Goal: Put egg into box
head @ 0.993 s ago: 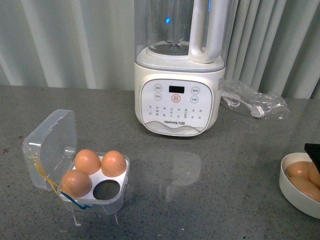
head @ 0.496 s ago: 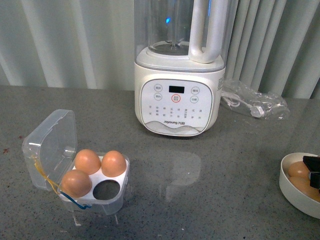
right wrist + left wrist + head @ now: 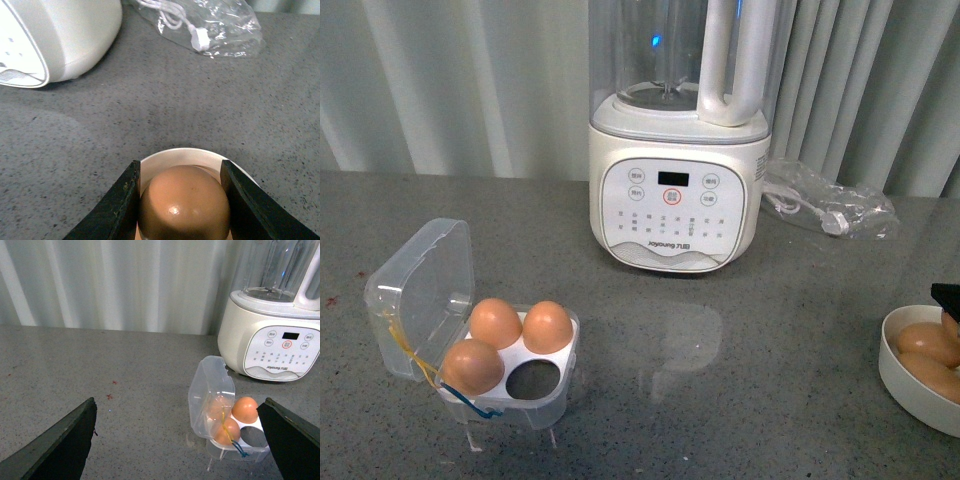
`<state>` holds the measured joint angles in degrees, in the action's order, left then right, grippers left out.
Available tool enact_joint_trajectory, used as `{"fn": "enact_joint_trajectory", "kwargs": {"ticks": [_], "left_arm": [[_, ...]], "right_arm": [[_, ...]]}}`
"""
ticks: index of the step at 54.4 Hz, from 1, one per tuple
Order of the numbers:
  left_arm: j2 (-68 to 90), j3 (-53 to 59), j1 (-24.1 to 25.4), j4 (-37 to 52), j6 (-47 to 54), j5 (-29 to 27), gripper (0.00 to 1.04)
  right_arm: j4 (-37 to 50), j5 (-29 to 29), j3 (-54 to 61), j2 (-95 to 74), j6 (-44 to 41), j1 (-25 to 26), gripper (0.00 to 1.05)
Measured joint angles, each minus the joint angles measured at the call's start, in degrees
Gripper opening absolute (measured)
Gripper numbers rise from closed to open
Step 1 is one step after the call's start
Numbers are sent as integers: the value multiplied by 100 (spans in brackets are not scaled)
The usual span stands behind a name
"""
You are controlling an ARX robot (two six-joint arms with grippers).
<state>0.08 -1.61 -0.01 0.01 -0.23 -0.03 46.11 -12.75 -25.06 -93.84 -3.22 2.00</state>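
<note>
Blender [image 3: 675,200]: glossy white base, clear jug, "Joyoung" on its panel.
Box [image 3: 420,290]: clear plastic, lid open, three brown eggs [image 3: 495,322] inside, on speckled grey worktop [image 3: 770,330].
Egg [image 3: 184,202]: smooth, orange-brown, at the round white bowl [image 3: 165,156].
Right end effector [image 3: 181,172]: clamped on the egg.
Left end effector [image 3: 178,402]: spread wide, empty.

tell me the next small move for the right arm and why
Probably lift straight up: the right gripper sits tight against both sides of the egg, just over the bowl holding other eggs. Clearing its rim first seems wise before heading to the one empty hollow of the box.
</note>
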Motion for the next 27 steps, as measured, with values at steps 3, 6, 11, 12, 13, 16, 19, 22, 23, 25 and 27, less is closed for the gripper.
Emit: {"fn": "enact_joint_trajectory", "kwargs": {"ticks": [3, 6, 11, 12, 13, 16, 19, 22, 23, 25, 27], "left_arm": [[-2, 0, 0, 0, 0, -2, 98], [0, 0, 0, 0, 0, 0, 98], [-2, 0, 0, 0, 0, 0, 98], [-2, 0, 0, 0, 0, -2, 98], [0, 0, 0, 0, 0, 0, 98], [-2, 0, 0, 0, 0, 0, 98], [-2, 0, 0, 0, 0, 0, 98], [0, 0, 0, 0, 0, -2, 98], [-2, 0, 0, 0, 0, -2, 98], [-2, 0, 0, 0, 0, 0, 98], [-2, 0, 0, 0, 0, 0, 98]], "right_arm": [[-221, -232, 0, 186, -57, -39, 41], [-413, -487, -2, 356, -103, -81, 41], [-750, -1086, -52, 601, -105, -179, 41], [-787, -1189, -70, 625, -103, -205, 41], [-824, -1287, -92, 638, -92, -236, 41], [-874, -1460, -155, 640, -90, -326, 41], [-872, -1473, -219, 612, -92, -442, 41], [-870, -1462, -308, 549, -87, -570, 41], [-863, -1447, -345, 518, -87, -627, 41], [-844, -1432, -400, 466, -87, -715, 41], [-833, -1425, -446, 413, -87, -798, 41]]}}
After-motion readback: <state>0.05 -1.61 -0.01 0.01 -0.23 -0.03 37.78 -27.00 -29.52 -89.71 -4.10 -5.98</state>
